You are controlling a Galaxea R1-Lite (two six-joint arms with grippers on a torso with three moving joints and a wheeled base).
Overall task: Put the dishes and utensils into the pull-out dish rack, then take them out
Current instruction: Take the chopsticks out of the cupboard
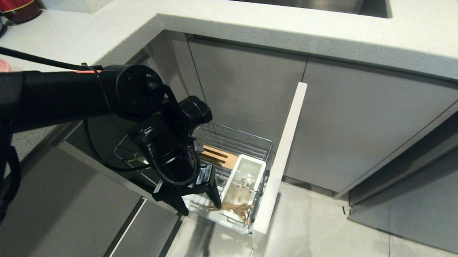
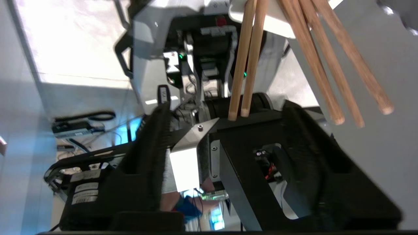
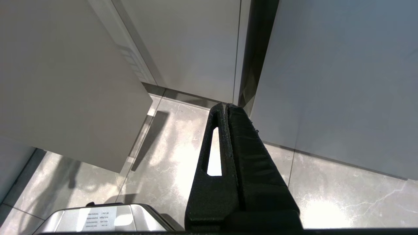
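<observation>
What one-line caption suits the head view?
Left claw open beside chopsticks resting in the pull-out dish rack.

I see the pull-out dish rack point(image 1: 266, 144) drawn out over the floor. Its white utensil box point(image 1: 243, 182) holds wooden chopsticks point(image 1: 234, 209) (leaning out over the rim).

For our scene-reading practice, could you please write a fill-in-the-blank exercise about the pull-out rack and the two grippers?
1. The left gripper hangs over the pull-out rack with its fingers ____.
2. The chopsticks stick out of the ____ utensil box.
3. The right gripper, pointing at the floor, is ____.

Missing words: open; white; shut
</observation>
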